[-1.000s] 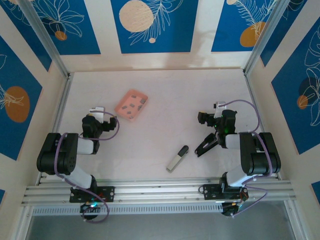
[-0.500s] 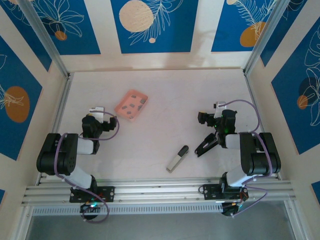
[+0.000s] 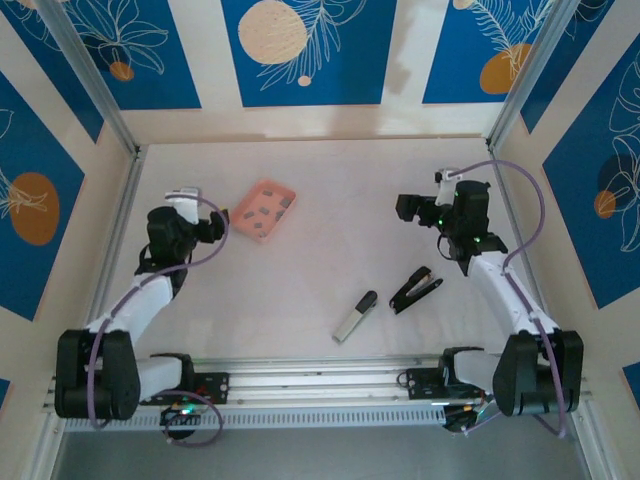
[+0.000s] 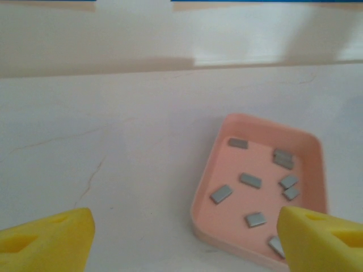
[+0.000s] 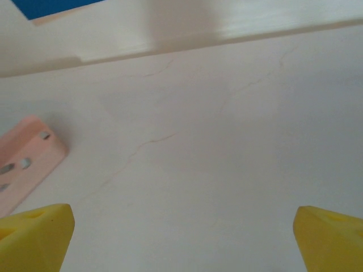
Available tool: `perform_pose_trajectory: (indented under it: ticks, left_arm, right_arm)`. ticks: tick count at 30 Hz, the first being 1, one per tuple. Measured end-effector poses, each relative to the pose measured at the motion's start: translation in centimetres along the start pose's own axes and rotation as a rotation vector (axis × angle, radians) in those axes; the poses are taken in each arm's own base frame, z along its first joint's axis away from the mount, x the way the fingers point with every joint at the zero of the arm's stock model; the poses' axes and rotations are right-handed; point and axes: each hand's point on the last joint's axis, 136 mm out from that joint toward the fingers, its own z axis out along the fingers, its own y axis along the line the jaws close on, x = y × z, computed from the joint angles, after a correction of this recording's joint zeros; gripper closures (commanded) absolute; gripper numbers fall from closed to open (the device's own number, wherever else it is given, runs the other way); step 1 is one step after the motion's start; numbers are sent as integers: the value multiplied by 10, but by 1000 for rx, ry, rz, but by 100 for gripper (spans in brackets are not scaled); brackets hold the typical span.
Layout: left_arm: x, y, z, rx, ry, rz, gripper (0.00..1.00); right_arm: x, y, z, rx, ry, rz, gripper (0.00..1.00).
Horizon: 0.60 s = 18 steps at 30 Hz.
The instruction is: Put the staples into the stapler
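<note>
I am at the opening step: going for a staple with the left arm, nothing loaded yet. Seen from above, the salmon-pink tray (image 3: 263,210) sits at about 10 o'clock from the middle of the table (image 3: 340,180). The staples (image 4: 250,181) lie scattered flat across its floor, small dark grey strips, none touching its wall as far as I can tell. The left gripper (image 3: 207,228) hangs near the tray at roughly 8 o'clock from it. In its wrist view the yellow fingertips (image 4: 51,238) stand wide apart with nothing between them, and the tray is at 4 o'clock. The stapler (image 3: 355,317) lies open at 4 o'clock on the table, a black V shape. It is well apart from both arms. A pale object with a black end lies just beside it at 8 o'clock. The right gripper (image 3: 408,208) is further off at 12 o'clock from the stapler, spread fully and empty. Next I judge the left arm must advance over the tray, drop onto one strip and narrow carefully, since a thin flat strip will likely slide. The right arm should turn back to steady the stapler.
</note>
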Motion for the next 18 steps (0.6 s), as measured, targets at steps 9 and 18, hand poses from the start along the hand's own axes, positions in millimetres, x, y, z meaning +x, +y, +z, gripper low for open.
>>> perform_pose_trajectory:
  ticks: [9,18]
  left_arm:
    - [15,-67,-25,140,215,-37,23]
    - [68,-111,-30,227,409,-49,24]
  right_arm:
    - [88,63,-46,15,382,226,1]
    - [167,91,-87,167,667,425,1]
